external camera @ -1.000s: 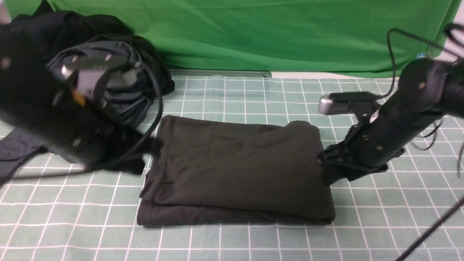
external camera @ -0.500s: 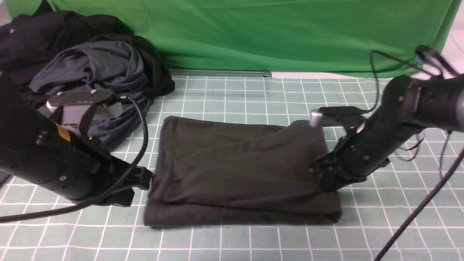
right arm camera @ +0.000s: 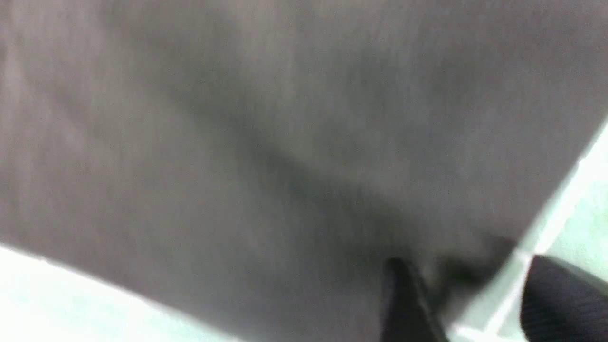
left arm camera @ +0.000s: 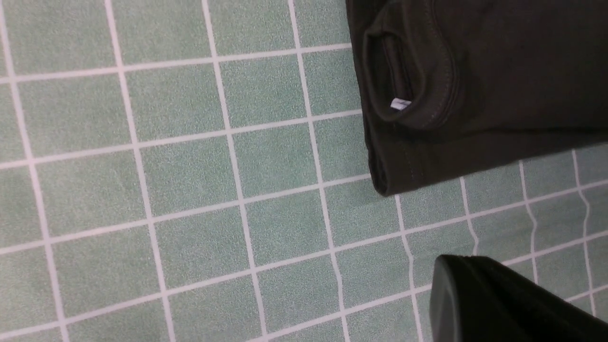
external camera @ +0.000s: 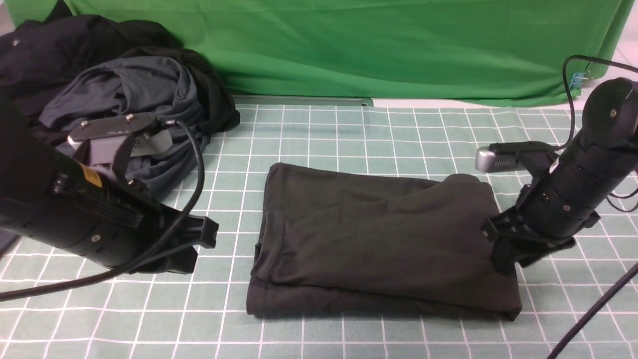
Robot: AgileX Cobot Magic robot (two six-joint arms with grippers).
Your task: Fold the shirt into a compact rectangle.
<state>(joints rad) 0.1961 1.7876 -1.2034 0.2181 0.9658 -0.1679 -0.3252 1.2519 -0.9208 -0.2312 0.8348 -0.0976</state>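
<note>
The dark brownish-black shirt (external camera: 379,239) lies folded into a thick rectangle on the green grid mat (external camera: 349,134), right of centre. In the left wrist view the collar end of the shirt (left arm camera: 498,71) shows, with the white neck label (left arm camera: 400,103) peeping out. My right gripper (external camera: 498,249) sits at the shirt's right edge. The blurred right wrist view has its jaws apart (right arm camera: 475,304), one finger over the shirt (right arm camera: 285,142) and the other over the mat. My left gripper (external camera: 207,239) hovers left of the shirt, apart from it, with its fingers pressed together (left arm camera: 439,278) and nothing in them.
A heap of dark garments, with a slate-blue one (external camera: 134,85) on top, lies at the back left behind my left arm. A green backdrop (external camera: 374,45) closes off the far side. A black cable (external camera: 593,314) crosses the near right corner.
The folded shirt slid about a hand's width to the right with my right gripper at its right edge. The left gripper, which hardly moved from its place left of the shirt, now stands clear of it.
</note>
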